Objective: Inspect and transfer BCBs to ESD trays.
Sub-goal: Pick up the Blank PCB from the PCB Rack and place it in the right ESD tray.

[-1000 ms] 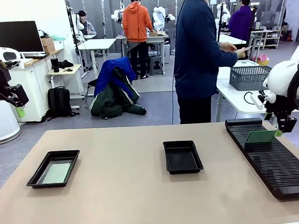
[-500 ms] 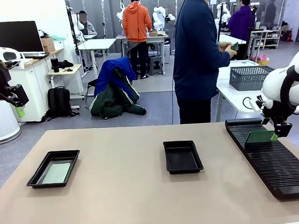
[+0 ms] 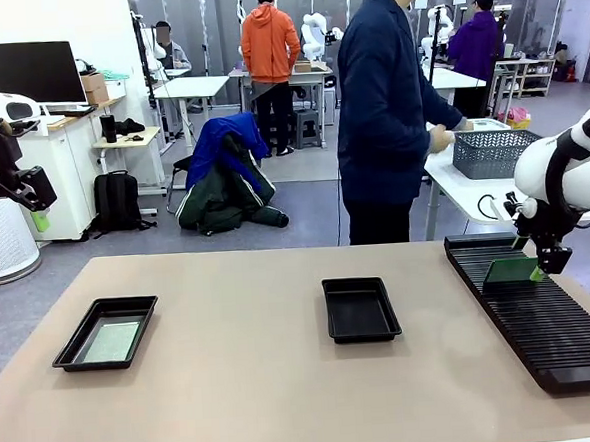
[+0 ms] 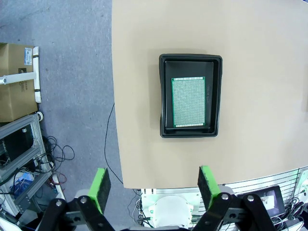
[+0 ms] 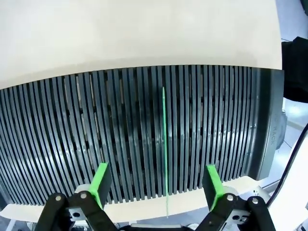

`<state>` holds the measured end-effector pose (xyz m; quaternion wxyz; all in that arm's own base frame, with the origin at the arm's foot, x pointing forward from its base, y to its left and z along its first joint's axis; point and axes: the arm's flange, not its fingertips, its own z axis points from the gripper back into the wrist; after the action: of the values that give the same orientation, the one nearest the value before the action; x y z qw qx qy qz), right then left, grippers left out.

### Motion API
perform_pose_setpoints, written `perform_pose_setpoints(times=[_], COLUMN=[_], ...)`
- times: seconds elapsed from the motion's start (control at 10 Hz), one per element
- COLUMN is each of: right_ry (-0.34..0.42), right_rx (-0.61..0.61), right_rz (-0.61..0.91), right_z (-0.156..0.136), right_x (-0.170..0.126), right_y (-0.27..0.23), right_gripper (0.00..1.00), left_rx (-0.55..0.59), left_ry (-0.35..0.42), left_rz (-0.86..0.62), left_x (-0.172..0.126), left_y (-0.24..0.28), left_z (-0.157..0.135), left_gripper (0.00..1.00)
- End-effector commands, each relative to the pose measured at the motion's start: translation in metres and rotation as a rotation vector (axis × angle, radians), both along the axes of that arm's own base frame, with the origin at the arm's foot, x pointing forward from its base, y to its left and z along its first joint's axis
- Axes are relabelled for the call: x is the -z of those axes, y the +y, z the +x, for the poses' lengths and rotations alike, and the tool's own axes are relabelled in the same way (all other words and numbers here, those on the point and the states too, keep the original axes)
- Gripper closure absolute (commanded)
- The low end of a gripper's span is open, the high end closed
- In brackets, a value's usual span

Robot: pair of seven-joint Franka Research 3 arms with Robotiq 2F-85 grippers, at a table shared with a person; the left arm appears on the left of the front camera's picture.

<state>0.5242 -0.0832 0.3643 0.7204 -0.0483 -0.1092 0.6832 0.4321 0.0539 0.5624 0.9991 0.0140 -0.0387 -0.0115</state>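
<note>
Your right pincer (image 5: pixel 156 180) is released and straddles the thin pale green circuit board (image 5: pixel 164 144), which stands on edge in a slot of the long black ribbed rack (image 3: pixel 543 336) at 3 o'clock on the tabletop. Neither green pad touches it. If the pads close off-centre, one would likely reach the board first and lever it against the ribs. A tilted lift could snag it in the slot, and a light hold on so thin an edge might slip. Your left pincer (image 4: pixel 152 185) hangs released high above the shallow black tray (image 4: pixel 166 96) at 9 o'clock, where a second speckled board (image 4: pixel 188 102) lies flat. The matching tray (image 3: pixel 361 312) at centre is empty. The raised lettering on the rack's end wall and the print on the cardboard box (image 4: pixel 17 82) are too small to read.
</note>
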Motion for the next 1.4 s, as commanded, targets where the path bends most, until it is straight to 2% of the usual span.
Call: perform_pose_setpoints(times=[0.0,1.3], right_ry=[-0.037,-0.032], right_rx=[-0.022,-0.020], right_rz=[0.018,0.011], right_z=[0.0031,0.0105], right_x=[0.0045,0.0066], right_y=[-0.0077,-0.0080], right_gripper=[0.05,0.72], left_rx=[-0.001,-0.001], left_ry=[0.000,0.000], left_rz=[0.001,0.001], left_x=[0.0016,0.0016], left_y=[0.0003,0.0003], left_z=[-0.0009,-0.0009], left_gripper=[0.03,0.03])
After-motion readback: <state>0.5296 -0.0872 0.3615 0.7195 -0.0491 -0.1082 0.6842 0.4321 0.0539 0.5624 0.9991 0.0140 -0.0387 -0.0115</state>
